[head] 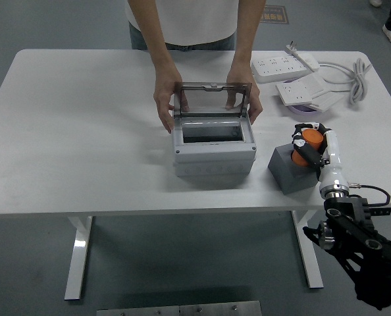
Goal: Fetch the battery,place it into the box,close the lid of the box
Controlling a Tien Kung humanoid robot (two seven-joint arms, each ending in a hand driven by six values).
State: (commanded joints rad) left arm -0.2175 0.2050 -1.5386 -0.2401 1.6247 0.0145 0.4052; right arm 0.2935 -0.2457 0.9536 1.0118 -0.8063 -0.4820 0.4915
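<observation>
The grey box (214, 158) stands at the table's middle with its clear lid (212, 99) raised upright. A person at the far side holds the box and lid with one hand (164, 105) on the left and the other hand (243, 99) on the right. A dark grey block lies just right of the box and sits skewed. My right hand (307, 146), white with black fingers, is curled around the battery, an orange cylinder in the block. The left arm is out of sight.
Two white power strips (284, 64) (307, 92) and a coiled white cable (355, 76) lie at the back right. A small purple item (305, 110) sits below them. The white table (83, 131) spreads wide to the left.
</observation>
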